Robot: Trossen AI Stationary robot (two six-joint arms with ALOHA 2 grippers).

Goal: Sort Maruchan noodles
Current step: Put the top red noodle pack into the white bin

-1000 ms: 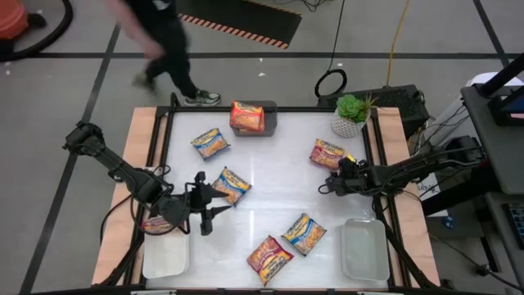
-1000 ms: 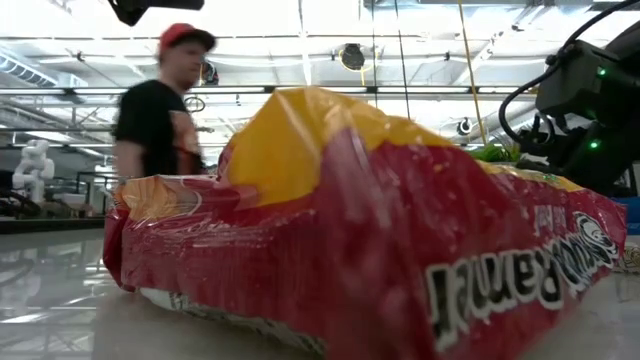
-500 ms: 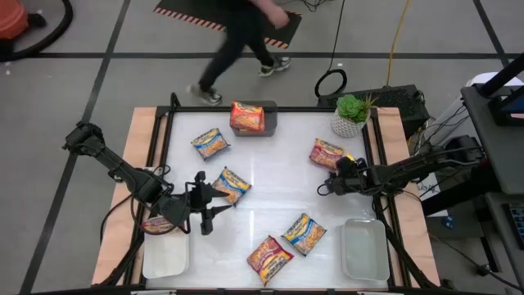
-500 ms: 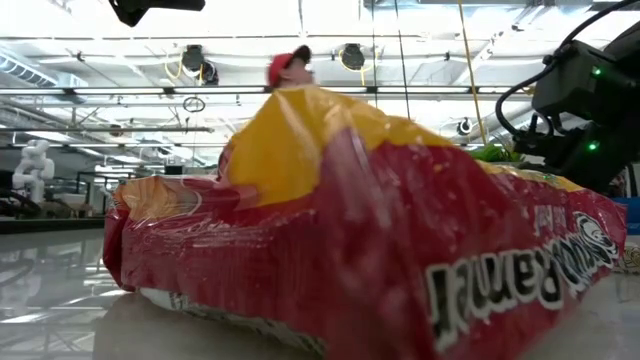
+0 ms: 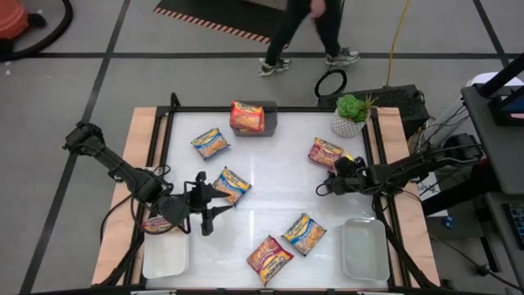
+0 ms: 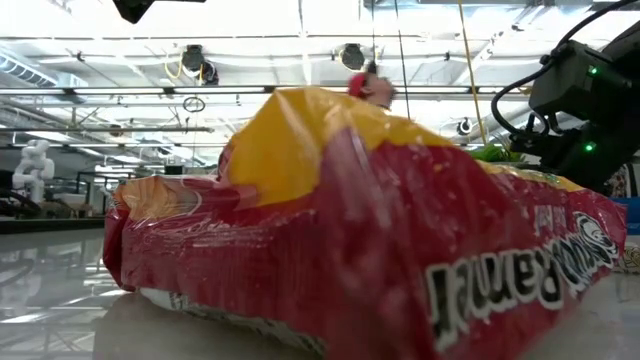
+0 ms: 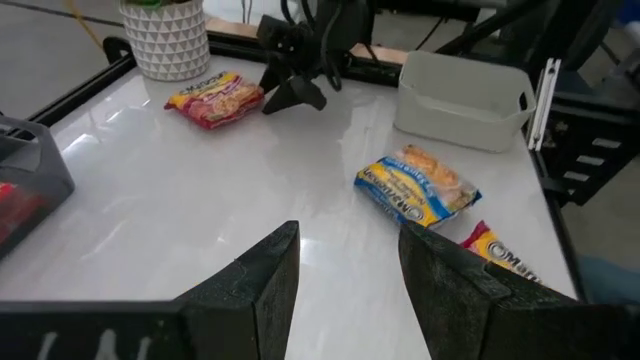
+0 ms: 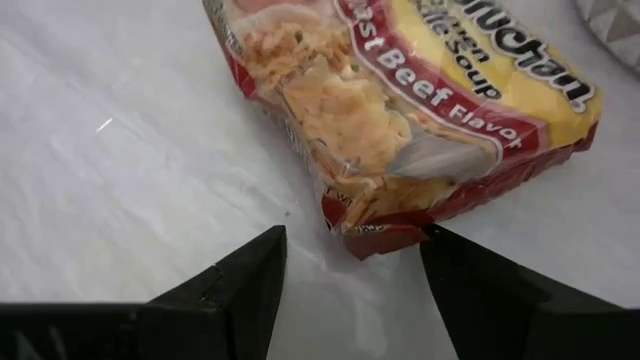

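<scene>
Sorting has barely begun, judging by how the packets lie. One red packet [image 5: 246, 115] sits in the grey bin [image 5: 270, 120] at the far edge of the tabletop, and another [image 5: 155, 223] rests at the far end of the left white tray [image 5: 165, 254], partly hidden by the left arm. The right white tray [image 5: 364, 249] near the front right corner holds nothing.

Five packets lie loose on the tabletop: a blue-and-yellow one [image 5: 210, 142] toward the far left, a second [image 5: 232, 183] just beside the left gripper [image 5: 208, 205], a third [image 5: 304, 233] and a red one [image 5: 269, 256] near the front edge, and the beef packet [image 8: 400, 100] near the right edge.

The right gripper [image 8: 350, 262] hovers low with its fingers spread wide around the beef packet's near end, gripping nothing yet. The left gripper, by the left tray, is also open and empty.

A potted plant [image 5: 350, 114] stands at the far right corner, close behind the beef packet, and may crowd the lift. A person [image 5: 307, 33] walks past beyond the table's far edge.
</scene>
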